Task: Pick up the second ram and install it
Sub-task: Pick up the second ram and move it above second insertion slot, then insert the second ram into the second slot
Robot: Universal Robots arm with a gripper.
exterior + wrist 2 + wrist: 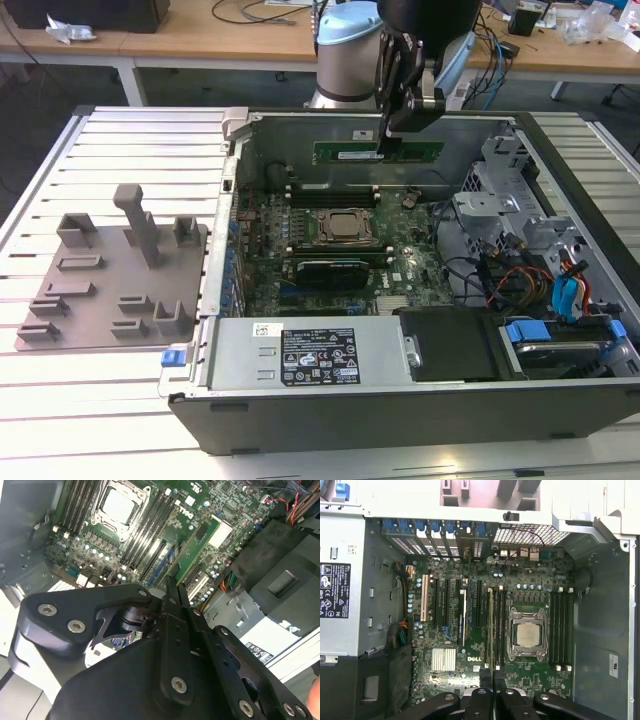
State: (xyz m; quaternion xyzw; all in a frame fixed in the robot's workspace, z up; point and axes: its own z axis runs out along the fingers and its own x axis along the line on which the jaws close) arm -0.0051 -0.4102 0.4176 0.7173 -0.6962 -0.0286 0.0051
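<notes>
The second ram (350, 152), a long green stick with a pale label strip, hangs level above the back of the open computer case (300, 400). My gripper (392, 128) is shut on its top edge, right of the stick's middle in the exterior view. In the first wrist view the ram (491, 630) shows edge-on, running out from between my fingertips (492, 674) over the memory slots beside the silver processor (529, 634). In the second wrist view the ram (200, 547) slants away from the gripper (175, 587).
The grey fixture plate (110, 280) with upright blocks lies on the slatted table at the exterior view's left. The processor (345, 228) sits mid-motherboard. Drive cage and cables (540, 270) fill the case's right side, and the silver power supply sits at its front.
</notes>
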